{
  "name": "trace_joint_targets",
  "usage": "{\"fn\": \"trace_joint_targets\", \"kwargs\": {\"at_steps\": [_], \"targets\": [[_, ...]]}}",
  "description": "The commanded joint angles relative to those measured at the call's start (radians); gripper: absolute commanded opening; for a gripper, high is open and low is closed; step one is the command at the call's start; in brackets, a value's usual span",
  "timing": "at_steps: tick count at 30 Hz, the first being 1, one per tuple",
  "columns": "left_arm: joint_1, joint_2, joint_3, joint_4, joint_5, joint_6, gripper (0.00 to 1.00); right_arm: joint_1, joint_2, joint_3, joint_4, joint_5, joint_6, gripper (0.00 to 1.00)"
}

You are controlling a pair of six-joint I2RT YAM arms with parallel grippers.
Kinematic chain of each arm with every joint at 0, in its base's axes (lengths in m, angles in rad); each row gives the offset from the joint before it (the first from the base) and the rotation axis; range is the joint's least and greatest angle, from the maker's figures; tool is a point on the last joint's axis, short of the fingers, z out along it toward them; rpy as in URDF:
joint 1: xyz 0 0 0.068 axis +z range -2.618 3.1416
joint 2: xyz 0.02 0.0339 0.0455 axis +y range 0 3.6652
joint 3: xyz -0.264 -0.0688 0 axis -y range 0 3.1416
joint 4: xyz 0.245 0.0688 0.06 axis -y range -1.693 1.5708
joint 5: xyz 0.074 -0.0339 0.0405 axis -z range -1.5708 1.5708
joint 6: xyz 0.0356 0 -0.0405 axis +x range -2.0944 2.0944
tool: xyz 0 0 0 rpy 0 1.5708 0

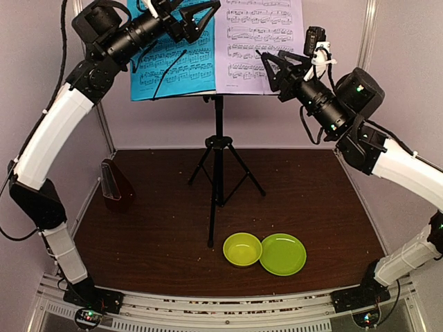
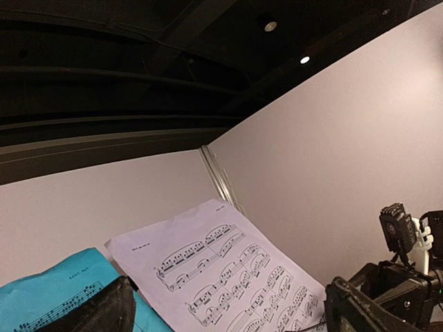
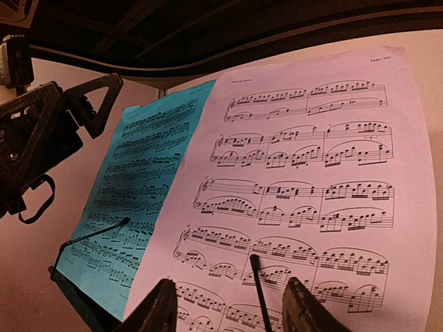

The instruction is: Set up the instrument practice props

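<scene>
The black tripod music stand [image 1: 218, 173] stands mid-table. A blue sheet [image 1: 173, 59] and a pale lilac sheet [image 1: 259, 41] rest side by side on its desk, each under a thin black retaining wire [image 3: 259, 290]. My left gripper [image 1: 199, 17] is open high in front of the blue sheet's top edge, its fingers [image 2: 104, 311] spread wide with nothing between them. At the lilac sheet's [image 3: 311, 173] lower right part my right gripper [image 1: 271, 66] is open, holding nothing. The brown metronome [image 1: 114, 185] stands at the table's left edge.
A yellow-green bowl [image 1: 242, 249] and a green plate [image 1: 284, 254] sit touching near the front edge, right of the stand's front leg. Pale walls close in the back and both sides. The two grippers face each other across the stand's desk.
</scene>
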Motion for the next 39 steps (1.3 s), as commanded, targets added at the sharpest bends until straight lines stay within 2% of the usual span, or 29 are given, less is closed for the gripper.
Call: {"fn": "trace_joint_targets", "kwargs": {"at_steps": [1,5,9,18,27,34,39], "targets": [[-0.002,-0.105,-0.1,0.004,-0.062,0.045,0.98,0.002,-0.051,-0.008,0.006,-0.023,-0.02,0.63],[-0.002,-0.199,-0.219,0.009,-0.102,0.041,0.98,0.002,-0.078,-0.015,-0.009,-0.037,-0.02,0.79],[-0.002,-0.303,-0.375,0.045,-0.142,0.025,0.98,0.002,-0.103,-0.017,-0.032,-0.057,-0.016,0.87],[0.001,-0.562,-0.724,0.087,-0.284,-0.026,0.98,0.003,-0.196,-0.072,-0.097,-0.078,0.013,0.9],[0.016,-0.756,-1.008,0.03,-0.457,-0.115,0.98,0.003,-0.341,-0.274,-0.171,-0.038,0.083,0.92],[0.049,-0.875,-1.203,-0.01,-0.516,-0.188,0.98,0.002,-0.443,-0.437,-0.255,0.067,0.118,0.93],[0.14,-0.912,-1.311,-0.053,-0.5,-0.284,0.98,-0.002,-0.468,-0.53,-0.292,0.106,0.166,0.94]]}}
